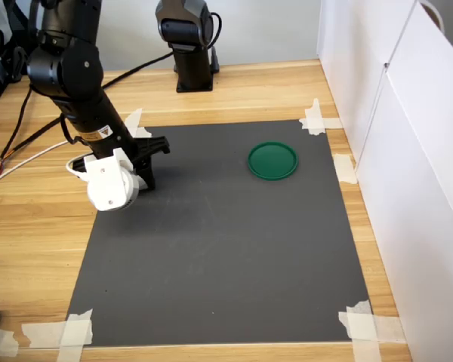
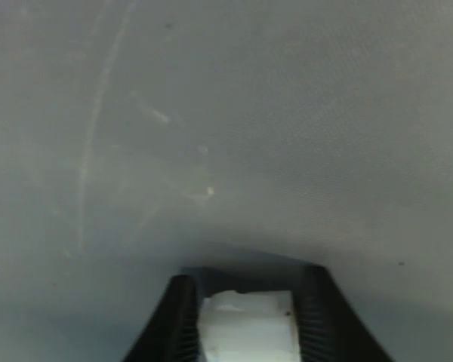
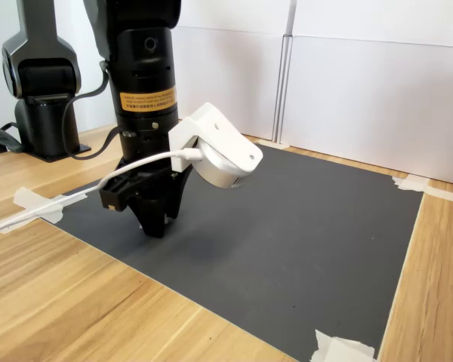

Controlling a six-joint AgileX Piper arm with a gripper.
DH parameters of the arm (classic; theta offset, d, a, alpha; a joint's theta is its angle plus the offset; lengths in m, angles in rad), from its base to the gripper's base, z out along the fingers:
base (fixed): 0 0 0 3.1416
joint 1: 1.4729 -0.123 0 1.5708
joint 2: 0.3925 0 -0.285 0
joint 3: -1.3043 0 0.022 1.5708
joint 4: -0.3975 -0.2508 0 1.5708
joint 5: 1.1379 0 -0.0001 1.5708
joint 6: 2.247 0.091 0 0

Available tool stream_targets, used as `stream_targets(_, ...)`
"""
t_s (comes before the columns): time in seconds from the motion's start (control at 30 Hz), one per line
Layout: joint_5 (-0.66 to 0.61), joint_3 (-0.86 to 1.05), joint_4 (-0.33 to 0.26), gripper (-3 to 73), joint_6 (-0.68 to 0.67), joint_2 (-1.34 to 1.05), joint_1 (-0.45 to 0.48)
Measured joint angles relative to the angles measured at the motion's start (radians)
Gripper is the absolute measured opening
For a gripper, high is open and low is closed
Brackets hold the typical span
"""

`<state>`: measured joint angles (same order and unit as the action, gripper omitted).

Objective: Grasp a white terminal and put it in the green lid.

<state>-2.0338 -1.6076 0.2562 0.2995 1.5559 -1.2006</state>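
While end effector (image 2: 245, 324) closes on white terminal (image 2: 248, 323), mat (image 1: 234, 256) beneath

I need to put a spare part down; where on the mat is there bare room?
The mat is bare between the green lid and the near taped corners. It is crowded only by the pincer, closing on the white terminal.

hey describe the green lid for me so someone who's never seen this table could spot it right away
Start from the dark grey mat taped onto the wooden table. In the first exterior view, the green lid lies flat on the mat's far right part, near the white wall panels and well away from the gripper. It is the only round, dark green thing there.
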Motion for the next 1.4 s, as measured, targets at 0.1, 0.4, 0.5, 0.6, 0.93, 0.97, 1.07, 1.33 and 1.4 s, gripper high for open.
stream_targets(0.1, -0.002, 0.0, -0.004, 28.5, -0.002, 0.0, 0.0)
stream_targets(0.4, -0.071, 0.0, -0.094, 28.4, -0.045, -0.02, -0.001)
stream_targets(0.5, -0.101, -0.028, -0.107, 28.4, -0.068, -0.059, -0.01)
stream_targets(0.6, -0.127, -0.074, -0.075, 28.4, -0.08, -0.084, -0.054)
stream_targets(0.93, -0.226, -0.169, -0.002, 28.4, -0.085, -0.09, -0.314)
stream_targets(0.97, -0.229, -0.169, -0.002, 28.4, -0.085, -0.09, -0.342)
stream_targets(1.07, -0.233, -0.169, -0.002, 28.4, -0.085, -0.09, -0.425)
stream_targets(1.33, -0.229, -0.169, -0.002, 28.3, -0.085, -0.09, -0.645)
stream_targets(1.4, -0.225, -0.169, -0.002, 28.3, -0.085, -0.09, -0.691)
